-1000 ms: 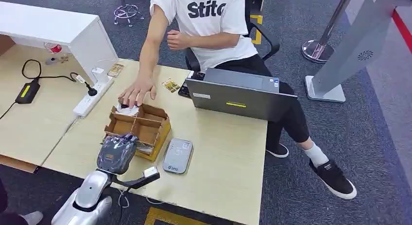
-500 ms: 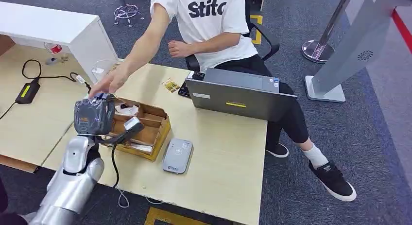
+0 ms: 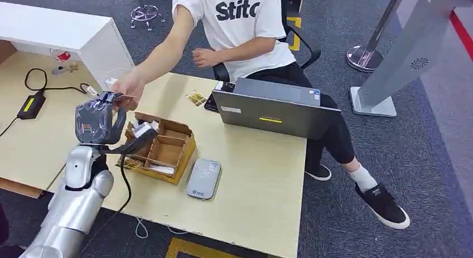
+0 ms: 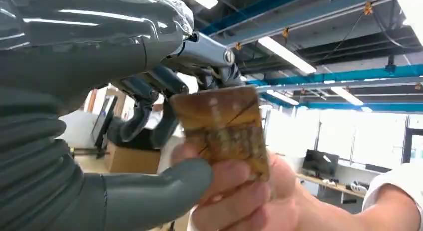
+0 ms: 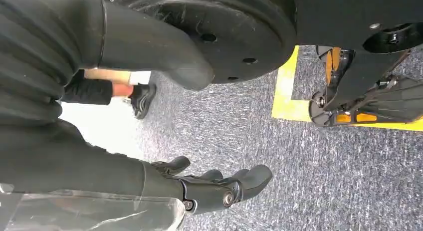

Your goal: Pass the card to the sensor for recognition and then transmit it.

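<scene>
1. Near the table's left edge, our left hand is raised above the cardboard organizer box. In the left wrist view the card sits between our thumb and the dark fingers, while the person's hand also pinches it from below. So the card is shared, off the table, and we cannot tell whether our hold alone would carry it.

2. We judge the step in hand to be the handover. To do it well, we should press thumb and fingers firmly on the card's flat faces and hold the arm steady until the person's fingers come off. Pulling away early risks twisting or dropping the card.

3. Further right, the grey card sensor lies flat near the table's front edge, just beside the box. Once the card is ours, it should travel down there, face parallel to the sensor's top, passing clear of the box wall.

4. The laptop stands toward the far right corner, well apart from that path.

5. Our right hand hangs over the carpet, fingers loosely curled, holding nothing.
</scene>
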### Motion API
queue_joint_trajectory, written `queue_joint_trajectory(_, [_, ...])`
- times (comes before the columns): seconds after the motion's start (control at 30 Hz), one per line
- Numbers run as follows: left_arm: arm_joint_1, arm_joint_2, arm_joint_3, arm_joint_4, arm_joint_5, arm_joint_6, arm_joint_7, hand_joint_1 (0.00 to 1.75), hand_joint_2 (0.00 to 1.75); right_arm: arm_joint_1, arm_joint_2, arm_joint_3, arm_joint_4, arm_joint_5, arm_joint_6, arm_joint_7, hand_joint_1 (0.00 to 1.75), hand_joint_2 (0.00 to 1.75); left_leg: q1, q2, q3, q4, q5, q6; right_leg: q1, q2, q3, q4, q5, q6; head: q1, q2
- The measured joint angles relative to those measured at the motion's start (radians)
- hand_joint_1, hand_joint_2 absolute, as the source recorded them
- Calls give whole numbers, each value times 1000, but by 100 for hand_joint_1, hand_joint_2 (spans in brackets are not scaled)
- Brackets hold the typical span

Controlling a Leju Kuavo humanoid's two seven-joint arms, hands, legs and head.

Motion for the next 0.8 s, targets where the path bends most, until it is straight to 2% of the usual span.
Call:
queue_joint_trajectory(0.07, [26,-2,6,-13,68,-1,-40,0,175,0,1,-1,0,-2,0,0,0,175,0,1,0,0,0,0,0,1,-1,0,0,0,0,0])
queue_joint_trajectory(0.17, [56,-9,16,-33,110,-1,-66,0,175,0,2,-2,0,-2,0,0,0,175,0,0,-1,0,0,0,0,0,0,0,0,0,0,0])
queue_joint_trajectory(0.23, [91,-13,24,-70,190,8,-123,0,175,0,3,-4,0,-13,-2,-6,0,175,0,1,-1,0,0,0,0,1,0,0,0,0,0,0])
queue_joint_trajectory(0.3, [167,-31,42,-158,337,41,-223,0,175,3,4,-8,0,-22,-9,-8,0,175,0,5,0,0,-2,-1,0,5,-1,0,0,0,0,0])
queue_joint_trajectory(0.37, [277,-60,69,-298,514,95,-343,0,175,7,6,-18,0,-29,-17,-8,0,175,0,9,0,0,-3,-2,0,9,-3,0,-1,-1,-1,0])
queue_joint_trajectory(0.47, [450,-139,131,-534,800,157,-550,0,175,15,12,-32,1,-36,-33,-6,0,175,-1,9,0,0,-7,-2,0,9,-2,-1,-3,-2,0,0])
queue_joint_trajectory(0.53, [544,-198,195,-662,938,158,-609,0,175,19,14,-41,1,-43,-42,-6,0,175,-1,8,-1,0,-7,-2,0,9,-2,-1,-4,-1,0,0])
queue_joint_trajectory(0.57, [583,-228,241,-717,1007,126,-613,0,175,21,15,-46,2,-44,-43,-9,0,175,-1,8,0,0,-8,0,0,8,-2,-1,-5,-1,-1,0])
queue_joint_trajectory(0.63, [627,-295,361,-781,1124,9,-618,0,175,23,17,-54,2,-47,-44,-14,0,175,-1,7,0,0,-9,0,0,6,-2,-1,-6,0,0,0])
queue_joint_trajectory(0.7, [631,-361,511,-779,1200,-194,-617,0,175,26,19,-63,2,-54,-46,-31,0,175,0,4,0,0,-9,0,0,3,-2,-1,-7,-1,0,0])
queue_joint_trajectory(0.8, [581,-420,738,-678,1266,-503,-539,0,175,27,23,-80,1,-56,-54,-48,0,175,-1,4,2,-1,-8,-2,0,4,1,0,-7,-2,0,0])
